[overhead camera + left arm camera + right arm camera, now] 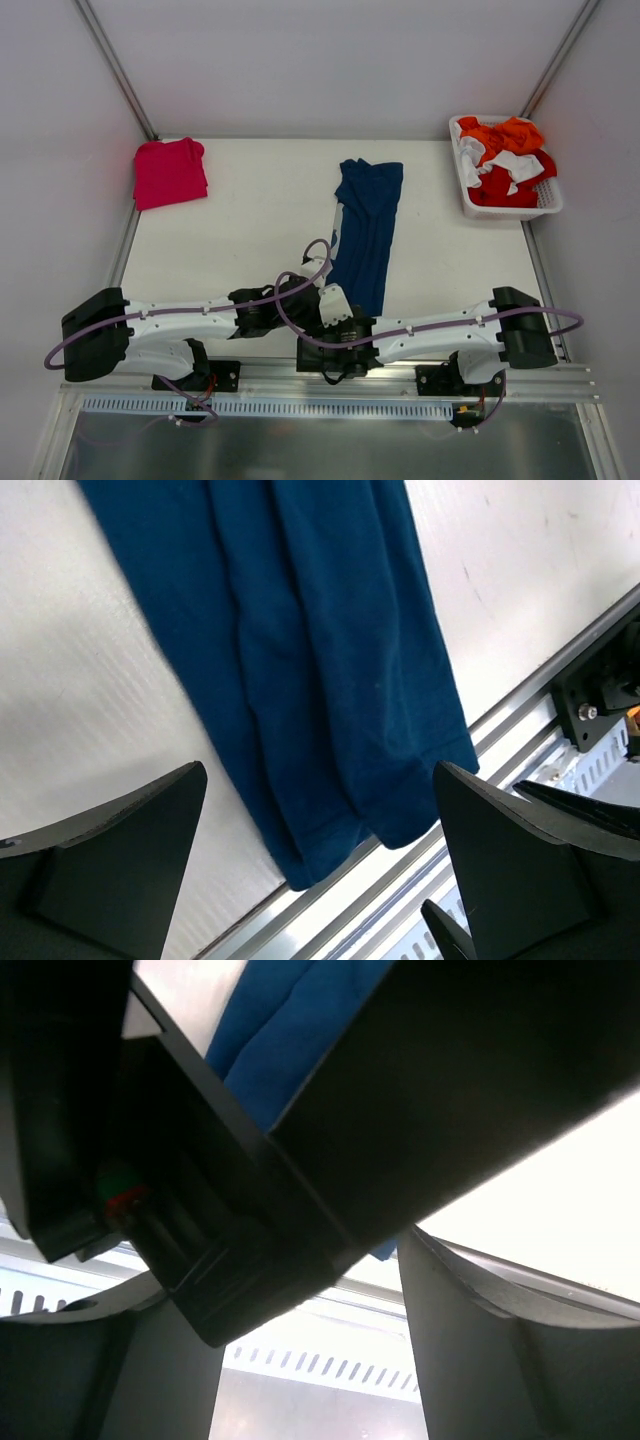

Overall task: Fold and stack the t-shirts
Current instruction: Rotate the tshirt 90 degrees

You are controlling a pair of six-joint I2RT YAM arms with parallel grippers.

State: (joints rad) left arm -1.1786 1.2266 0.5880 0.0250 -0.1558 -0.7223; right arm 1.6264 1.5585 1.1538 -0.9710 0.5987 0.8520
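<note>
The navy t-shirt (366,228) lies folded into a long narrow strip down the middle of the table, its near end at the front edge. In the left wrist view the navy t-shirt (310,660) has its hem just ahead of my open, empty left gripper (320,880). The pinkish-red t-shirt (169,172) lies folded at the far left corner. My left gripper (318,285) and right gripper (338,312) crowd together at the strip's near left corner. My right gripper (300,1380) is open and empty; the left arm's dark body blocks most of its view, with a bit of navy cloth (270,1030) showing.
A white basket (470,190) with orange, red and white clothes stands at the far right corner. The table's metal front rail (500,730) runs right beside the shirt's near end. Grey walls close in the left, back and right sides.
</note>
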